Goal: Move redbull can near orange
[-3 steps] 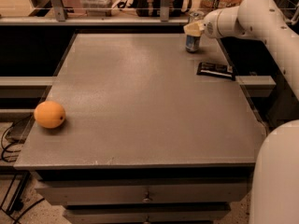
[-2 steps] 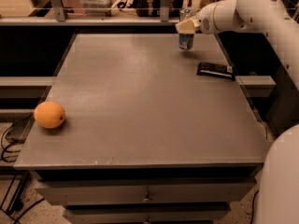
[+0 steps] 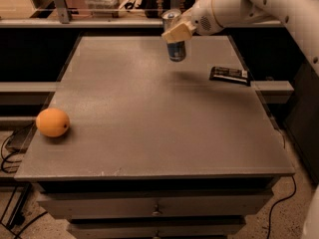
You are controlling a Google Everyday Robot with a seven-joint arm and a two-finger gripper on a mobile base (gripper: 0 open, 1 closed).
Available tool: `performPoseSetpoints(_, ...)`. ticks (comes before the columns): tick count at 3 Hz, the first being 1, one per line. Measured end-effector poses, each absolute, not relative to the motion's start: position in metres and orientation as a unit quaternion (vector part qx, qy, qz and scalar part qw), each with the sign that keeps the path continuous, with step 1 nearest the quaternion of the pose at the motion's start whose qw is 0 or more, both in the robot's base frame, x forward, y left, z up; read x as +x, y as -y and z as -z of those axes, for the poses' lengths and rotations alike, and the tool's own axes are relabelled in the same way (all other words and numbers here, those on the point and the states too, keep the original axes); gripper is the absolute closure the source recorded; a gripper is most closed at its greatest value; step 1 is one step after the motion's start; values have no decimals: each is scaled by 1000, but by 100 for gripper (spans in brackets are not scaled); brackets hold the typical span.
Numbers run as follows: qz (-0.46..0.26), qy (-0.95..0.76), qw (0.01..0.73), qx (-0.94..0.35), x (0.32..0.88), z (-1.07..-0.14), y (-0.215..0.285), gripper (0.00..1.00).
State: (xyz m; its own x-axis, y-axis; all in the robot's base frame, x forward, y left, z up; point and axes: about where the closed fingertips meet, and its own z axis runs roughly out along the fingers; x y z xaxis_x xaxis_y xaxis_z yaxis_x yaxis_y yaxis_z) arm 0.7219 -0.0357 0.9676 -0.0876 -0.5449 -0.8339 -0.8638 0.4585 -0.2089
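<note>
Showed, at left, the orange (image 3: 52, 122) resting near the left edge of the grey table (image 3: 149, 133), well apart from the rest. Showed, at far centre, the redbull can (image 3: 176, 51) upright above the surface, clasped in the jaws of the gripper (image 3: 175, 30); at right, a flat black packet (image 3: 229, 74) on the table.

a flat black packet (image 3: 229, 74), perhaps a snack bar, lies near the grey table's (image 3: 149, 133) right edge.

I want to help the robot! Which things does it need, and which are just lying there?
Needed: the can, held in the gripper above the far side of the table; the orange, near left.
Lying about: the black packet, on the right.
</note>
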Motion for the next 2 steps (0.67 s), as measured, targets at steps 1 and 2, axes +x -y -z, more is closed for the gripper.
performPoseSetpoints(1,-175,-715,458,-498,717,-966,32,100)
performPoseSetpoints(2,-180,-717,448,-502,720,-960,29,100)
